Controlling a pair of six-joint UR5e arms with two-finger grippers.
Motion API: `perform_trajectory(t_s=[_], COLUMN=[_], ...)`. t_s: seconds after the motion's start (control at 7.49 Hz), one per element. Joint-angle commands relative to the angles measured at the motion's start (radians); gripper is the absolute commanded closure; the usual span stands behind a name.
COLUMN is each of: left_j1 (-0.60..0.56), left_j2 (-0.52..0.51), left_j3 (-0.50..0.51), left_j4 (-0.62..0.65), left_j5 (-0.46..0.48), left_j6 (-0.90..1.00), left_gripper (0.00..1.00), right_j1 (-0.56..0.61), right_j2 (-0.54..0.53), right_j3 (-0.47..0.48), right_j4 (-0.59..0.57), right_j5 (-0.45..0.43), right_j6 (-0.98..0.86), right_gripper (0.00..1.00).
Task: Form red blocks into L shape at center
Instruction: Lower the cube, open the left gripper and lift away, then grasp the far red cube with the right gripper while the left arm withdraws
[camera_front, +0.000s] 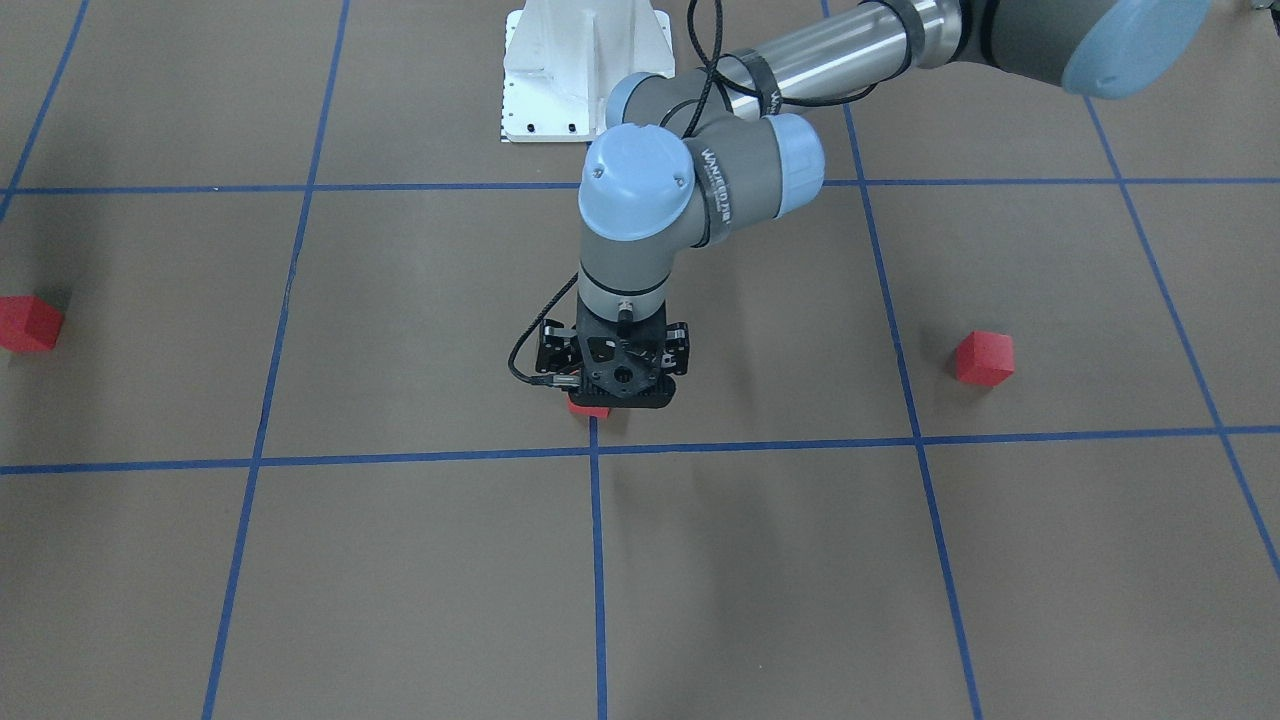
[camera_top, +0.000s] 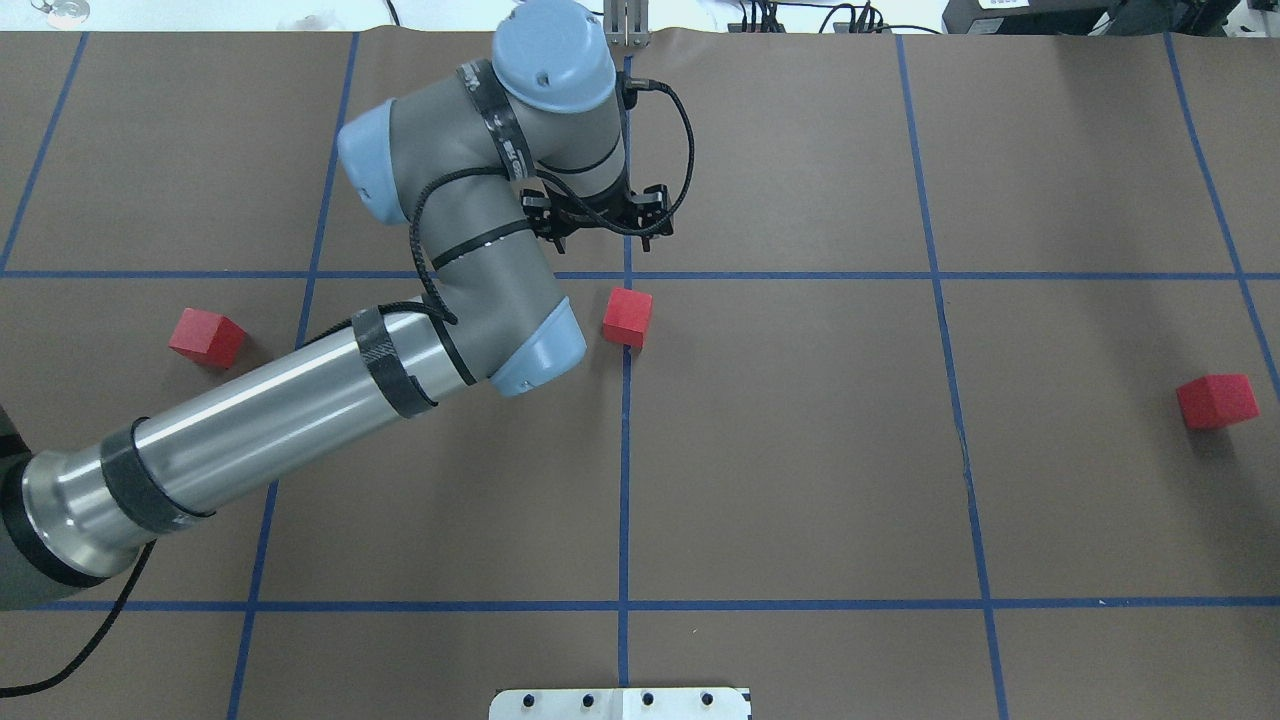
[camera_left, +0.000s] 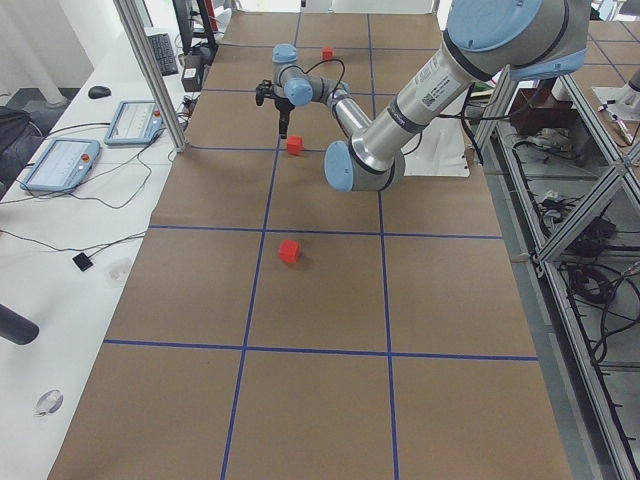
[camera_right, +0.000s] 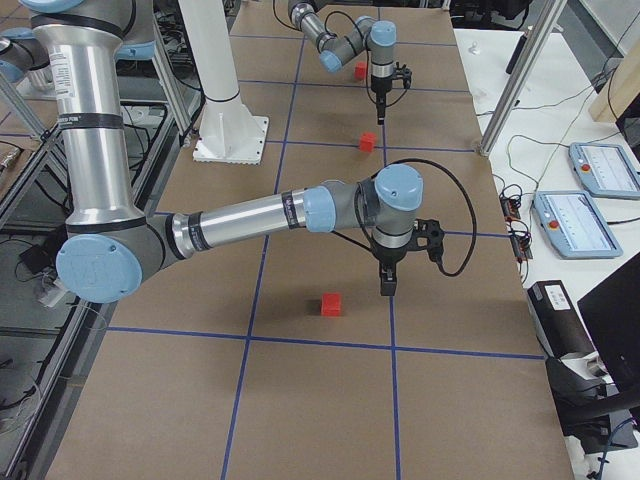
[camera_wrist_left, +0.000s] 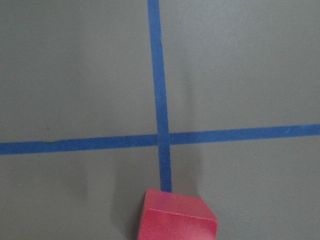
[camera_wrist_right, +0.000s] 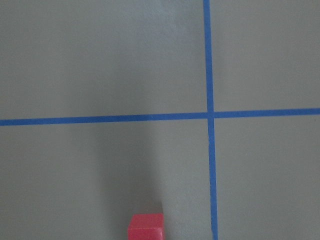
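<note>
You have one block (camera_top: 207, 337) well left of the centre (camera_top: 627, 275). Your left gripper (camera_front: 612, 388) hangs over a second block (camera_top: 627, 317), free on the tape just beside the crossing, jaws wide open. Fetching an outlier looks next: the third block (camera_top: 1217, 401) lies far right by the right gripper (camera_right: 386, 288), likewise wide open; mind the left elbow (camera_top: 540, 350) near the placed block.

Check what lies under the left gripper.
Below the left gripper the wrist view shows the center tape crossing, bare. A red block sits just beside it; from the front, the gripper covers most of it.
</note>
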Motion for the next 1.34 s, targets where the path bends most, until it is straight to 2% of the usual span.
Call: perform_trajectory(t_s=[0.0,0.27,0.4,0.67,0.8,1.2], left_j1=[-0.117,-0.198,-0.215,-0.215,-0.215,-0.214], left_j2=[0.115,0.3,0.346,0.352,0.353,0.353], left_j3=[-0.159,-0.31,-0.336,-0.336,-0.336,-0.33], left_j4=[0.082,0.082,0.082,0.081,0.081,0.079], left_j5=[-0.082,-0.093,-0.095,-0.095,-0.095,-0.093], left_j6=[0.078,0.207,0.247,0.249,0.249,0.249], left_gripper=[0.01,0.0,0.01,0.01,0.01,0.01], right_j1=[-0.02,-0.13,-0.141,-0.189,-0.251,-0.325], right_j2=[-0.015,-0.165,-0.214,-0.23,-0.231,-0.231], right_j3=[0.011,0.005,0.004,-0.009,-0.013,-0.061], right_j4=[0.026,0.358,0.387,0.384,0.384,0.389], right_j5=[-0.003,-0.084,-0.072,-0.006,-0.009,-0.046], right_j6=[-0.002,0.031,0.053,0.13,0.174,0.163], right_gripper=[0.01,0.01,0.01,0.01,0.01,0.01])
